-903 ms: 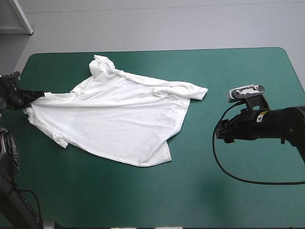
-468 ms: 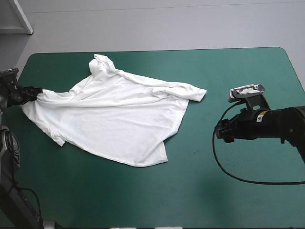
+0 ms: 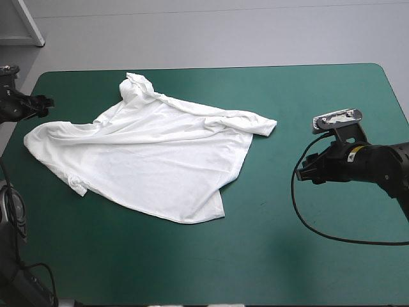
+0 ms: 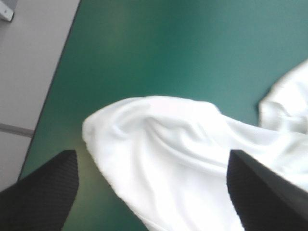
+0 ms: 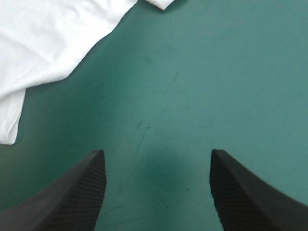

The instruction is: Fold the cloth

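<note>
The white T-shirt (image 3: 150, 150) lies spread but wrinkled on the left half of the teal-green table (image 3: 307, 256), one sleeve bunched at the far side. My left gripper (image 3: 45, 102) is at the table's left edge, open and raised just clear of the shirt's near corner. In the left wrist view that corner of the T-shirt (image 4: 163, 154) lies loose ahead of the left gripper (image 4: 151, 192), whose fingers stand wide apart. My right gripper (image 3: 305, 173) hovers open over bare cover on the right, apart from the shirt. The T-shirt's edge (image 5: 53, 43) shows well ahead of the right gripper (image 5: 156, 187).
A black cable loop (image 3: 319, 227) hangs from the right arm. The table's left edge (image 4: 53, 91) runs beside the left gripper, with grey floor beyond it. The near half of the table is bare teal-green cover.
My left gripper opened, let go of the shirt's left corner and drew back up and away to the left. The corner dropped flat. The right arm shifted slightly to the right.
</note>
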